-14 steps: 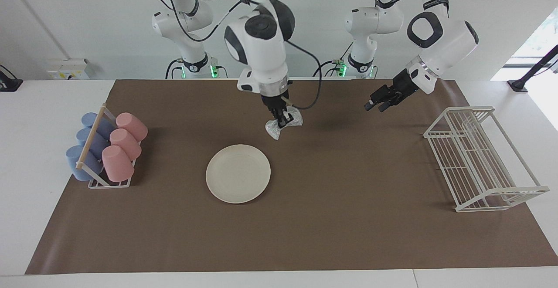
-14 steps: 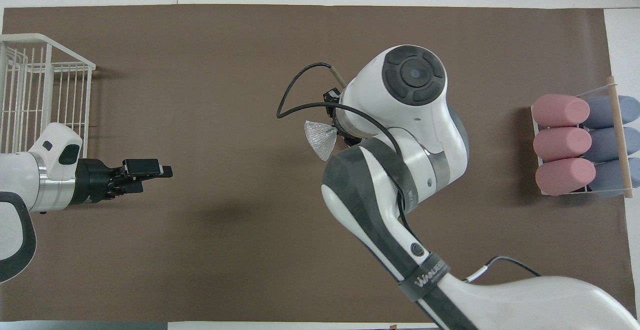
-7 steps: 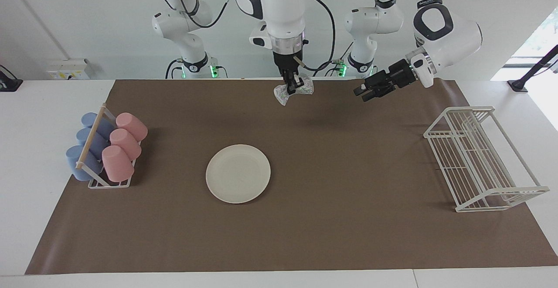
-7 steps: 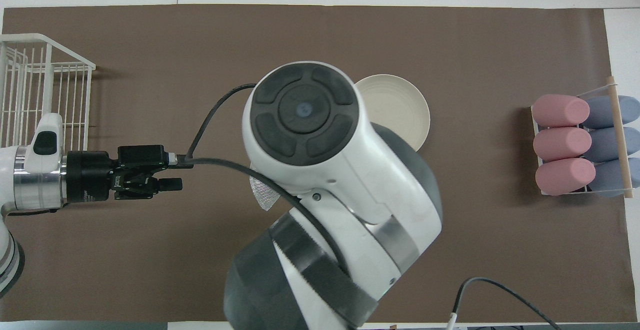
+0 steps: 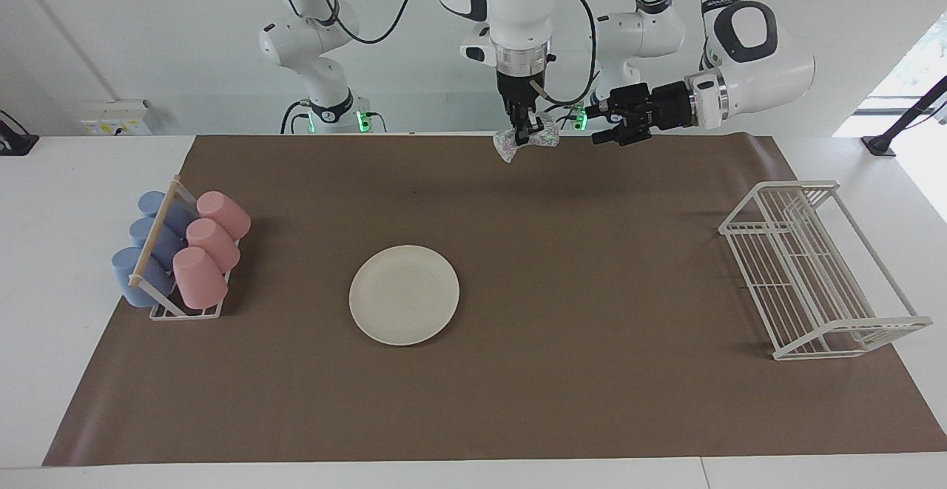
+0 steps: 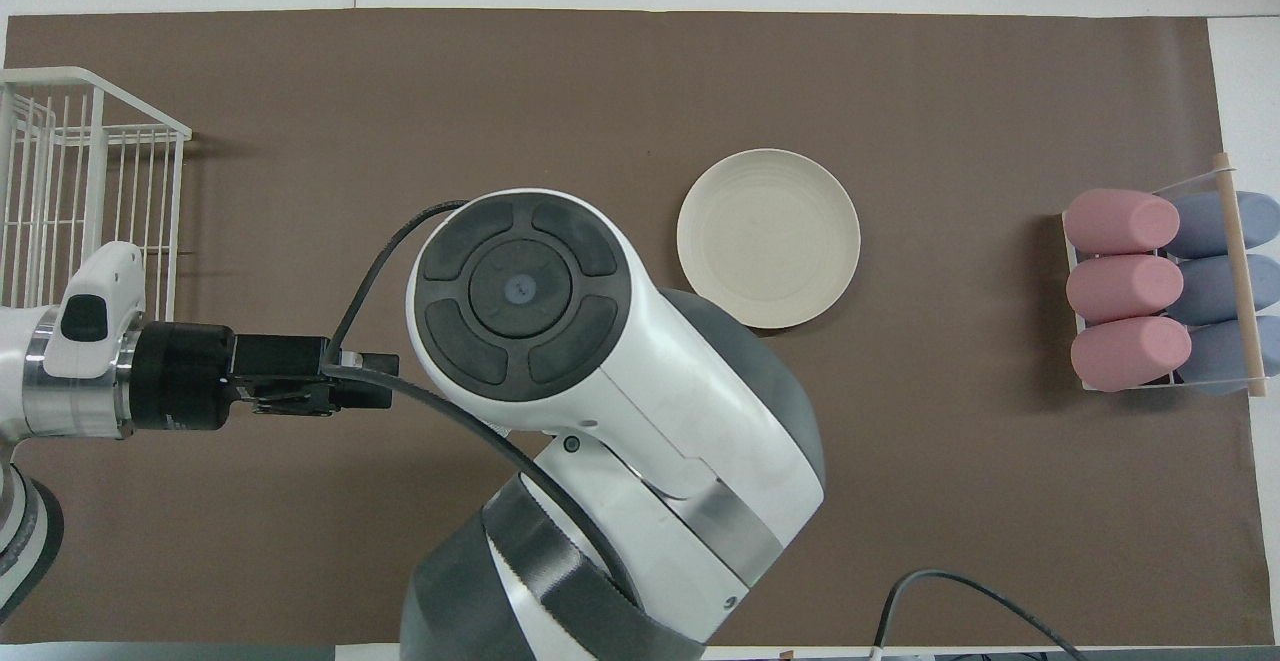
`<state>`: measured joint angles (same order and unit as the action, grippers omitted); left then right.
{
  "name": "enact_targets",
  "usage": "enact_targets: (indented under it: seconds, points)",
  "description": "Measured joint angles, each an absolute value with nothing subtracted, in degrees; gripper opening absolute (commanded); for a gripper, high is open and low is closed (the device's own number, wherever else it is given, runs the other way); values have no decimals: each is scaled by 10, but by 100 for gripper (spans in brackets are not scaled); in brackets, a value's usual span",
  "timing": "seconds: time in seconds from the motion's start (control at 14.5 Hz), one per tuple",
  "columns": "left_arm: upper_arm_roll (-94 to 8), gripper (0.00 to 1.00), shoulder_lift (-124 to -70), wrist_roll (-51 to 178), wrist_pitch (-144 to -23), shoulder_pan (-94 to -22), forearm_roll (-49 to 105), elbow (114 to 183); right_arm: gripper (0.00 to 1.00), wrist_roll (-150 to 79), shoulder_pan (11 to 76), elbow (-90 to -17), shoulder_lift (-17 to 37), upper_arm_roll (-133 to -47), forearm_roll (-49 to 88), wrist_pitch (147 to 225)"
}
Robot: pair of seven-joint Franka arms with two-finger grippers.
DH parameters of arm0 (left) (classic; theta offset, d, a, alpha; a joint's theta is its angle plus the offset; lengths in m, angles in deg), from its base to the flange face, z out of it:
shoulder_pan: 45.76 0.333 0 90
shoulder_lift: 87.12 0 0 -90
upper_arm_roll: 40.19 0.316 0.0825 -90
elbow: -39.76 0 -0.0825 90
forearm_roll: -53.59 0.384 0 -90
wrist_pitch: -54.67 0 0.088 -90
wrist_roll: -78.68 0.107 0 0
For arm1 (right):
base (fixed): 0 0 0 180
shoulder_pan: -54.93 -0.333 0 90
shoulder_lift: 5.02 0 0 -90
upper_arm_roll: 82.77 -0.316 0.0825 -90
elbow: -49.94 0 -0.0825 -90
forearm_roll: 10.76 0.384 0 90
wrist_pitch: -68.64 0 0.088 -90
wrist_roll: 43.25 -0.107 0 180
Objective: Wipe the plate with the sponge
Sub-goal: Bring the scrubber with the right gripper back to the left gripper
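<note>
The cream-white plate (image 5: 404, 294) lies flat on the brown mat near the table's middle; it also shows in the overhead view (image 6: 768, 238). My right gripper (image 5: 526, 132) is shut on the speckled silvery sponge (image 5: 534, 139) and holds it high in the air over the middle part of the mat. My left gripper (image 5: 601, 125) is raised level with the sponge, points sideways at it, a short gap away, with its fingers open. In the overhead view the right arm's wrist hides the sponge and the right gripper, and the left gripper (image 6: 372, 389) stops just short of that wrist.
A rack of pink and blue cups (image 5: 181, 256) lying on their sides stands at the right arm's end of the mat. A white wire dish rack (image 5: 814, 271) stands at the left arm's end. The brown mat (image 5: 592, 371) covers most of the table.
My right gripper has lifted the sponge higher and toward the left arm. My left gripper has risen and swung in toward the sponge.
</note>
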<state>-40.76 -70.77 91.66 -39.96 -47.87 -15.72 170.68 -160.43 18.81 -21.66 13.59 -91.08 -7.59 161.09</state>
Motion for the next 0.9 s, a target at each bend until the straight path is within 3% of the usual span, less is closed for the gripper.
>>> enact_targets:
  seconds: [0.34,0.55,0.62,0.69,0.83,0.9]
  points:
    - [-415,98,-703,944,-456,-529,-217,1730,0,-1604,188,-216,136,-911,-76,1611]
    - [-417,84,-703,944,-471,-549,-231,1731,0,-1604,188,-215,136,-911,-76,1611]
    - [-417,73,-703,944,-477,-555,-233,1731,0,-1604,188,-215,136,-911,-76,1611]
    - [-417,52,-703,943,-485,-561,-236,1732,0,-1604,188,-215,136,-911,-76,1611]
    - [-417,0,-703,938,-496,-573,-244,1732,0,-1604,188,-215,137,-911,-76,1611]
    - [-417,0,-703,931,-496,-575,-244,1732,0,-1604,188,-215,137,-911,-76,1611]
